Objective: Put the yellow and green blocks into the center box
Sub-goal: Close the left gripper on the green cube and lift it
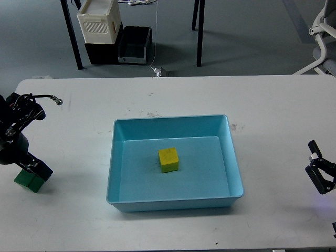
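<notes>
Yellow block (168, 159): already set inside the light-blue tray (118, 173), near its middle.
Green block (29, 180): left to do; seen on the bench (273, 110), far left, just under the left end effector (34, 169).
Right end effector (320, 170): spread, empty, right edge.

There are two small blocks: one yellow block (168, 159) and one green block (29, 181). One light-blue tray (116, 157) sits on one white desk (273, 110) (beyond it, one white crate (98, 21) and one black bin (134, 45)).
</notes>
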Controlling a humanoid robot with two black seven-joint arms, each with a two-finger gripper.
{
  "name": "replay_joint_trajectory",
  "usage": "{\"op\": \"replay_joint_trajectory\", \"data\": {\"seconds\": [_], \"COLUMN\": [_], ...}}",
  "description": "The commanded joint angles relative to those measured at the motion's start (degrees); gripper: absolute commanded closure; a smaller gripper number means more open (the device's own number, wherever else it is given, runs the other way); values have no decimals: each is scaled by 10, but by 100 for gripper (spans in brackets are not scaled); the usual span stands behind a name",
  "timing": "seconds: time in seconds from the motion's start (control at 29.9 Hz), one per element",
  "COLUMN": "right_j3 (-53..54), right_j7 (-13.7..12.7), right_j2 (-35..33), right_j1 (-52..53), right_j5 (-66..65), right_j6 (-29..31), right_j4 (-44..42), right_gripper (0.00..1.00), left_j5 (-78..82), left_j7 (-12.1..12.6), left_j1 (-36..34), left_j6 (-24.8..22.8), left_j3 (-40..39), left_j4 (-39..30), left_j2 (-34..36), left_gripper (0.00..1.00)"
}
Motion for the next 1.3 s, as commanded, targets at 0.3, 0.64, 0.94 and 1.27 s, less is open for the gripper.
{"op": "replay_joint_trajectory", "data": {"seconds": [0.3,0.64,0.94,1.27], "right_j3": [3,2,3,9], "right_j7": [0,0,1,1], "right_j2": [0,0,0,0], "right_j1": [-2,-4,-6,-9], "right_j5": [0,0,0,0], "right_j6": [1,1,2,2], "right_j4": [-1,-1,-2,1], "right_gripper": [0,0,0,0], "left_j5": [1,1,2,55], "left_j7": [0,-1,2,28], "left_j1": [66,115,145,126], "left_j6": [0,0,0,25], "left_j3": [-31,-32,-32,-31], "left_j4": [53,102,109,87], "left_j2": [-2,-4,-6,17], "left_gripper": [1,2,37,100]}}
